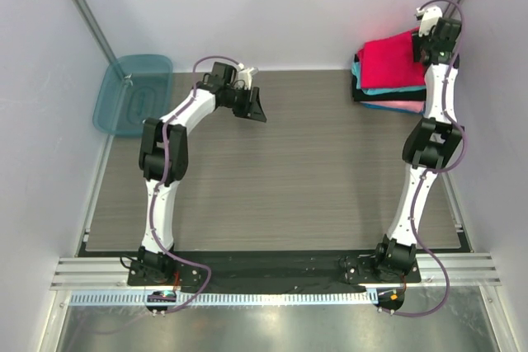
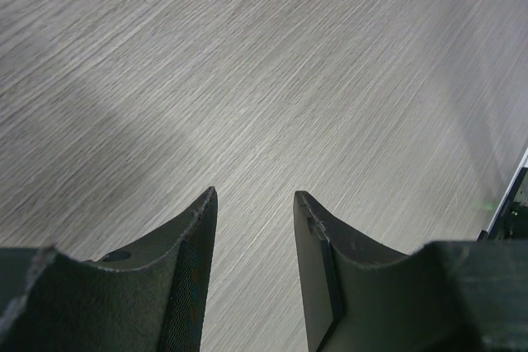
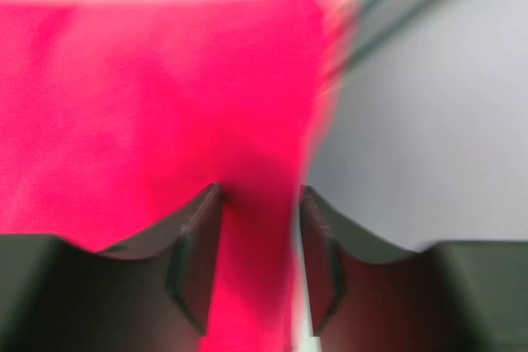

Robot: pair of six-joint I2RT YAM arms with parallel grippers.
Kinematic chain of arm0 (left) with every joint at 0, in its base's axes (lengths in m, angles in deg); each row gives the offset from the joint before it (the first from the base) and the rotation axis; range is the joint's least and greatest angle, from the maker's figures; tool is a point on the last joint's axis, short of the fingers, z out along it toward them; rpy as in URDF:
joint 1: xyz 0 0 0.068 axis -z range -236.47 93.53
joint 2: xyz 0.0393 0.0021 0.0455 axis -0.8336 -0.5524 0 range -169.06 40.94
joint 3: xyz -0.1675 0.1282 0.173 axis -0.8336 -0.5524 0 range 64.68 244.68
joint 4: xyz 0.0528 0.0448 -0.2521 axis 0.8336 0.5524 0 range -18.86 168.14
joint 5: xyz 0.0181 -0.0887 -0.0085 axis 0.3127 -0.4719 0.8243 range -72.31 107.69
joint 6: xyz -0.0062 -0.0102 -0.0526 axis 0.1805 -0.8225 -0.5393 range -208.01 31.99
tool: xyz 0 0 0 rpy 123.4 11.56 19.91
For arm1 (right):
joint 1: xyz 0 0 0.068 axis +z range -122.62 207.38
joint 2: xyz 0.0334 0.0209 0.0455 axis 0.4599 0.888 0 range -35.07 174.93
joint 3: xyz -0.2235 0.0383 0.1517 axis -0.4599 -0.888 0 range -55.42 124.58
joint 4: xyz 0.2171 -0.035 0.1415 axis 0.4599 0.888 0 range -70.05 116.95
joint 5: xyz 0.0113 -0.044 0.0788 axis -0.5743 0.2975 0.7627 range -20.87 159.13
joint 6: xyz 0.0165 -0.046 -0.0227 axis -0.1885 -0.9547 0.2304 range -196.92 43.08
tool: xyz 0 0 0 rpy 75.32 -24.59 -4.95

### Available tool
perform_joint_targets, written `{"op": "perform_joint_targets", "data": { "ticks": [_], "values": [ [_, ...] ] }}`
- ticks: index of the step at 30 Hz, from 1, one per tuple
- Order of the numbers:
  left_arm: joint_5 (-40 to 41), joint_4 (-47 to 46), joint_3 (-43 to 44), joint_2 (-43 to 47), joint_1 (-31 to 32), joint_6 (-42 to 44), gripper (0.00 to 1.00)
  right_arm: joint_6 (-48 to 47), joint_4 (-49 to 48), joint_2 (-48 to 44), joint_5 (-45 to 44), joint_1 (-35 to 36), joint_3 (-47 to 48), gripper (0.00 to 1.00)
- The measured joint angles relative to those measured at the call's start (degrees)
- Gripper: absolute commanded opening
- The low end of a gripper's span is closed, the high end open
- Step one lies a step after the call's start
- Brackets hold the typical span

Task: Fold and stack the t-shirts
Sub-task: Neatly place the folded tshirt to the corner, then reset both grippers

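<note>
A: Right gripper (image 3: pixel 260 191) stood how?
B: Jaws parted, directly over the red shirt (image 1: pixel 389 57) topping the stack (image 1: pixel 388 92) in the bench's (image 1: pixel 289 179) far right corner. Left gripper (image 2: pixel 254 195) hung open, well apart.

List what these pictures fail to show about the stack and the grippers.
1. Top view: the red t-shirt covers the t-shirts beneath. Only their edges show, so their folds are hidden.
2. Top view: the right arm hides the pile's right side.
3. Right wrist view: blurred. The right gripper has its jaws apart, but whether it touches the red cloth is unclear.
4. Left wrist view: the left gripper frames only bare table.
</note>
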Motion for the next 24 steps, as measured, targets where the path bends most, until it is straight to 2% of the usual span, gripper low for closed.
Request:
{"op": "perform_joint_targets", "data": {
  "ticks": [8, 11, 12, 13, 16, 20, 24],
  "values": [
    [0.6, 0.3, 0.0, 0.0, 0.0, 0.1, 0.45, -3.1, -10.6, -0.2, -15.9, 3.6, 1.2, 0.59],
    [0.8, 0.3, 0.0, 0.0, 0.0, 0.1, 0.45, -3.0, -13.2, -1.8, -18.5, 6.1, 1.7, 0.71],
    [0.9, 0.4, 0.0, 0.0, 0.0, 0.2, 0.45, -2.2, -13.6, -2.7, -18.5, 6.8, 1.6, 0.79],
    [1.1, 0.5, 0.0, 0.1, 0.0, 0.3, 0.45, -0.9, -13.6, -3.8, -18.4, 7.4, 1.4, 0.80],
    [2.7, 0.9, 0.0, 0.6, 0.0, 0.9, 0.47, 4.8, -12.5, -8.6, -13.9, 8.9, -2.0, 0.83],
    [5.4, 2.0, 0.5, 2.1, 0.0, 1.9, 0.48, 16.6, -9.9, -15.0, -0.5, 8.8, -8.9, 0.83],
    [6.7, 2.3, 0.9, 4.0, -0.2, 3.0, 0.48, 25.2, -8.3, -14.8, 9.1, 7.1, -11.7, 0.82]
  ]
}}
